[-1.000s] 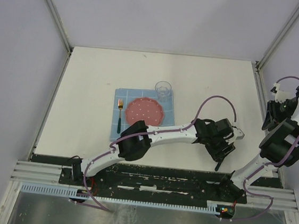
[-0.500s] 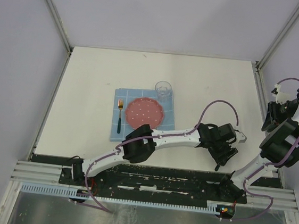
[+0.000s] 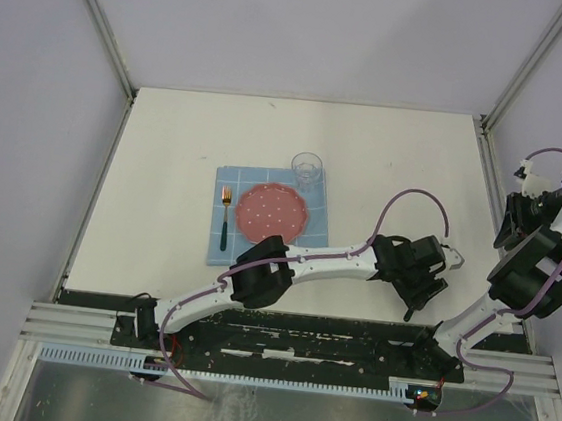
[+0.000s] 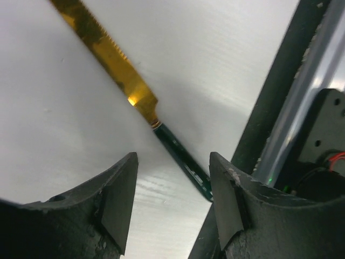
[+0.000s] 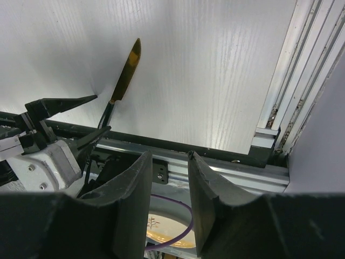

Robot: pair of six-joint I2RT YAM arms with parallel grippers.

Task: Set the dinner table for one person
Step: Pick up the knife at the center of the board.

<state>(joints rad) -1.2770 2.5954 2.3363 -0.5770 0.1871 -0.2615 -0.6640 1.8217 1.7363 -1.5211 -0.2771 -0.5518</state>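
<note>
The dinner table (image 3: 186,160) is a white square top. A knife with a gold blade (image 4: 110,56) and a dark green handle (image 4: 186,164) lies near its front right edge. My left gripper (image 4: 172,160) hovers open just over the handle, one finger on each side, not touching it. From the right wrist view the knife (image 5: 125,75) points away from the black front strip, and the left gripper (image 5: 102,113) straddles the handle end. In the top view the left gripper (image 3: 415,297) covers the knife. My right gripper (image 5: 170,162) is open and empty, raised at the right edge (image 3: 508,222).
A blue placemat (image 3: 218,254) left of centre carries a red plate (image 3: 273,210), a fork (image 3: 225,215) and a clear glass (image 3: 306,169). A black strip and metal rail (image 3: 298,338) border the near edge. A cream plate (image 5: 178,237) sits below the table.
The left arm has stretched slightly further right and nearer the front edge, settling over the knife. The right arm has drifted a little to the right. Both grippers keep the same opening.
</note>
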